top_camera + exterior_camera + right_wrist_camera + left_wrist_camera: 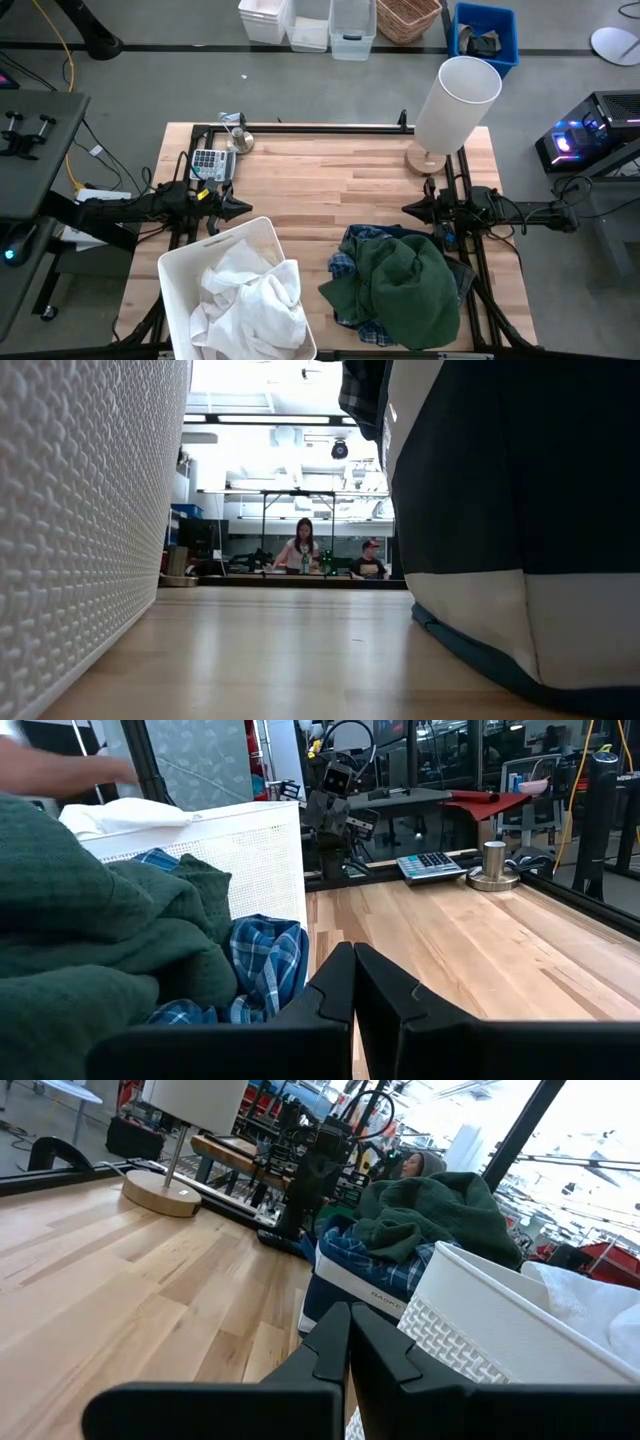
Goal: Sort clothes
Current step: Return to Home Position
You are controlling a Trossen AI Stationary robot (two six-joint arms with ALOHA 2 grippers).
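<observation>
Several white garments [250, 300] lie piled in the white plastic bin [190, 262] at the table's near left. A dark green garment [405, 290] lies on top of a blue-and-white plaid shirt [345, 262] in the navy bin, whose wall shows in the low view [520, 510], at the near right. My left gripper [245, 207] is shut and empty just beyond the white bin. My right gripper [408, 209] is shut and empty just beyond the navy bin. Both also show in their own wrist views [348, 1342] [354, 982].
A lamp with a white shade [455, 100] on a wooden base stands at the far right. A calculator [208, 163] and a small metal object [240, 140] lie at the far left. Bare wood lies between the grippers [320, 185]. People sit in the room beyond [300, 550].
</observation>
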